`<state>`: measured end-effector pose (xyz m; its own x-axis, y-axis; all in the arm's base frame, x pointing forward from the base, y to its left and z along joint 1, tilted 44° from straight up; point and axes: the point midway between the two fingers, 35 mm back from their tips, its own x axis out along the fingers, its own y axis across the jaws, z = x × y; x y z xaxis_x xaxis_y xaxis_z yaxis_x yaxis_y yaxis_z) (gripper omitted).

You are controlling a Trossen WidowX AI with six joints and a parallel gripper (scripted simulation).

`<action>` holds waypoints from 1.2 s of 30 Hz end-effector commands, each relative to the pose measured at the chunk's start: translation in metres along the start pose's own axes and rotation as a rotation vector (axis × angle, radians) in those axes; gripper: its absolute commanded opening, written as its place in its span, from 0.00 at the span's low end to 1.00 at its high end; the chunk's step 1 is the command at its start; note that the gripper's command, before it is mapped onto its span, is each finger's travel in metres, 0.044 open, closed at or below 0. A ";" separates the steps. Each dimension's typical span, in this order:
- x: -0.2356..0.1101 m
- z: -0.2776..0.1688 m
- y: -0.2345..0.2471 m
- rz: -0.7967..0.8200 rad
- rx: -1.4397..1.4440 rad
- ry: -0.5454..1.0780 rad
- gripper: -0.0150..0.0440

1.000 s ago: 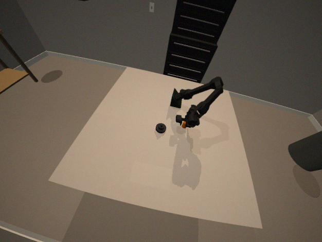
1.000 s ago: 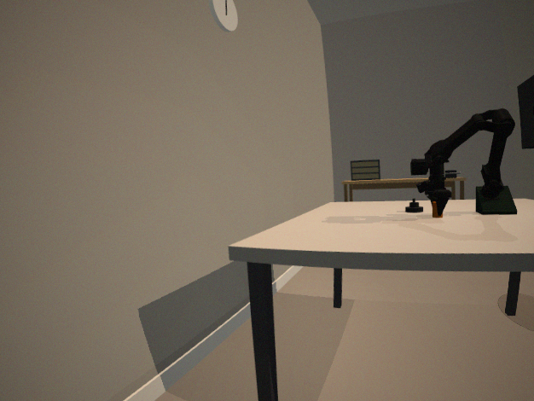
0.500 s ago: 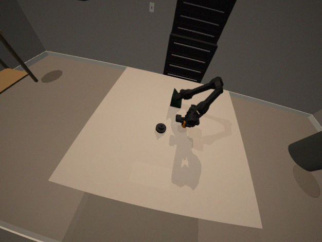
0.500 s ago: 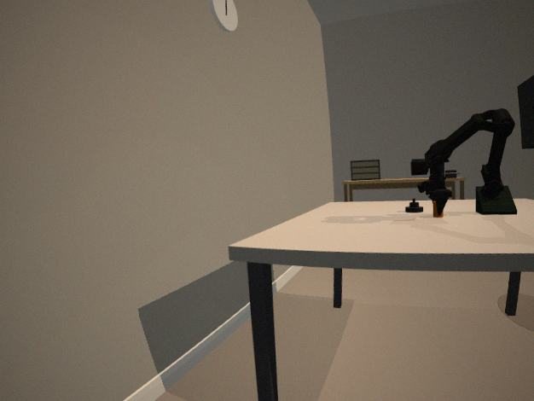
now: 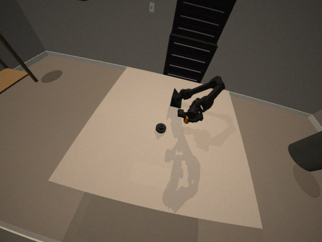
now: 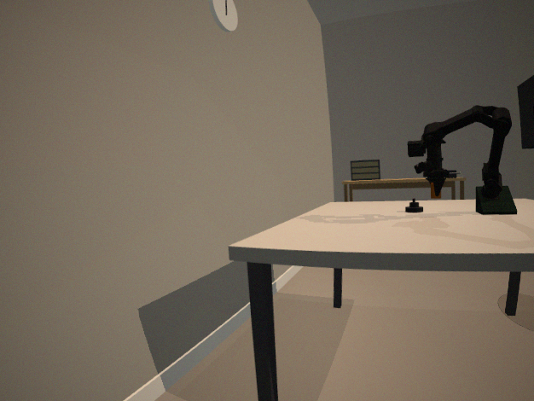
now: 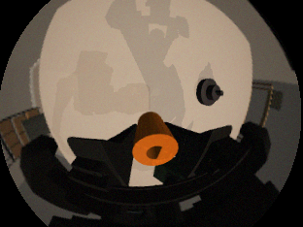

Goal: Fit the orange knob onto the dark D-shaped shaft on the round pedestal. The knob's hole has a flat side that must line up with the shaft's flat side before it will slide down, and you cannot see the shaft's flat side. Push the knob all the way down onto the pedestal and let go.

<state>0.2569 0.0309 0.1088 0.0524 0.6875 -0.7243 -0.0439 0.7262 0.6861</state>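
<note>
- Your gripper (image 7: pixel 154 156) is clamped on the orange knob (image 7: pixel 154 140); the wrist view shows you its hole facing the camera (the other views show only an orange sliver).
- From the exterior view you see the knob (image 6: pixel 435 191) lifted off the table (image 6: pixel 345 241), above and beside the pedestal (image 6: pixel 414 208).
- The top view puts the pedestal (image 5: pixel 161 127) near the knob, not under it; the shaft's flat side cannot be made out.

We've got the arm (image 6: pixel 470 119) arched up high from its base (image 6: pixel 496 200), wrist pointing straight down, and the claw (image 5: pixel 186 120) clamped on the orange knob (image 7: pixel 154 141), hanging above the table (image 6: pixel 345 241).
</note>
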 end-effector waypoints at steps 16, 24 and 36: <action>-0.064 -0.003 -0.003 0.006 -0.002 -0.007 0.25; -0.062 0.008 -0.024 0.001 0.004 -0.010 0.25; -0.056 0.025 -0.055 0.000 0.001 -0.010 0.25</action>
<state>0.2739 -0.0392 0.1194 0.0550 0.6934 -0.7184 -0.0362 0.7204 0.6926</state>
